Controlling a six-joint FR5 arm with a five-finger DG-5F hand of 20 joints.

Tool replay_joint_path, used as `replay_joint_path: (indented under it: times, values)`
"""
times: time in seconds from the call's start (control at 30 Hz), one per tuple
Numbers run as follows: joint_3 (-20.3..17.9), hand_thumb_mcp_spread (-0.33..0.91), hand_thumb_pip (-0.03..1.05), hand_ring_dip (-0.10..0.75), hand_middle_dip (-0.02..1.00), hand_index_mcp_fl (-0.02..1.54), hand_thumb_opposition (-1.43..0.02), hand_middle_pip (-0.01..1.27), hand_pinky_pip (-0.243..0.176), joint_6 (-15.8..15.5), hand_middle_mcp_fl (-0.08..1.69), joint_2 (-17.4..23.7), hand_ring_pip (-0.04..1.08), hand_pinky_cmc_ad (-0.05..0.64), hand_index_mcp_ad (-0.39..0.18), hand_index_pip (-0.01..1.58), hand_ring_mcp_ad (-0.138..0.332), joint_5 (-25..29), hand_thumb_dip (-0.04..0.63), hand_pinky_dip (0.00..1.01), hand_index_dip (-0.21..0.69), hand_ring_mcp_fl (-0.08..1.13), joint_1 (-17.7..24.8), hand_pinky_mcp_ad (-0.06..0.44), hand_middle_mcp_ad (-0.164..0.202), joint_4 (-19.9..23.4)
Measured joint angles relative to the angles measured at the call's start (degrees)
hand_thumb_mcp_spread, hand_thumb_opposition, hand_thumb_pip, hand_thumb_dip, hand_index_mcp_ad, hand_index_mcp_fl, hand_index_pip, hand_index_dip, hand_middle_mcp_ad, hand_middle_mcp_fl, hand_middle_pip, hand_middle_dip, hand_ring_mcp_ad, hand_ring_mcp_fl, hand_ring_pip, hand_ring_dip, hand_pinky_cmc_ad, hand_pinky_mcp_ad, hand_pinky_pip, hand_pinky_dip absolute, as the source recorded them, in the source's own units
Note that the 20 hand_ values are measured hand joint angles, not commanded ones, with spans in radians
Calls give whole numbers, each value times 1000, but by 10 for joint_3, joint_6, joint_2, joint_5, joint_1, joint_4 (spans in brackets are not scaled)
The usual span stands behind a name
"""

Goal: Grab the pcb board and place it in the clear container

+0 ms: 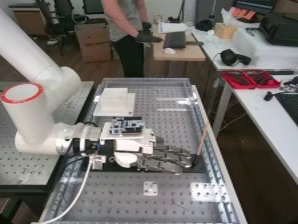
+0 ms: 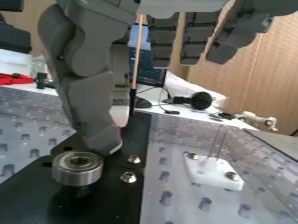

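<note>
While its fingers stretch out straight and loosely spread, the dark grey hand (image 1: 163, 159) hangs over the black metal plate (image 2: 113, 207), thumb near the plate's ball bearing (image 2: 78, 169). Beyond the plate, the populated circuit board (image 1: 127, 126) shows by the hand's white housing, contact unclear.

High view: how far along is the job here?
Nothing looks done beyond positioning: the open hand is over the black plate, one digit reaching down close beside the round metal part. Nothing seems to be in hand, since the fingers run roughly straight rather than curled. Both the grab and the placing therefore appear to be left.
</note>
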Motion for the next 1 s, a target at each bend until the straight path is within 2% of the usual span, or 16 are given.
replay_joint_path:
  times: [0.23,0.3,0.7,0.8,1.0]
  values:
    - [4,681,457,82,157,278,-845,138,-59,1,23,-2,99,298,-239,1559,105,-2,251,195,175,33,-2,113,68,0]
    - [4,695,457,79,157,278,-845,138,-59,2,38,-3,99,318,-239,1560,105,-3,251,195,176,30,-2,113,65,-1]
    - [9,682,440,82,157,239,-845,138,-59,4,37,-7,99,318,-237,1545,108,-7,253,195,176,30,-2,113,68,-5]
    - [9,703,463,79,157,351,-840,138,-59,6,37,-8,99,318,-227,1539,105,-9,251,195,171,30,-2,113,68,-2]
    - [10,710,456,79,157,396,-843,138,-59,11,37,-7,99,318,-225,1510,110,-11,251,195,168,33,-2,113,68,0]
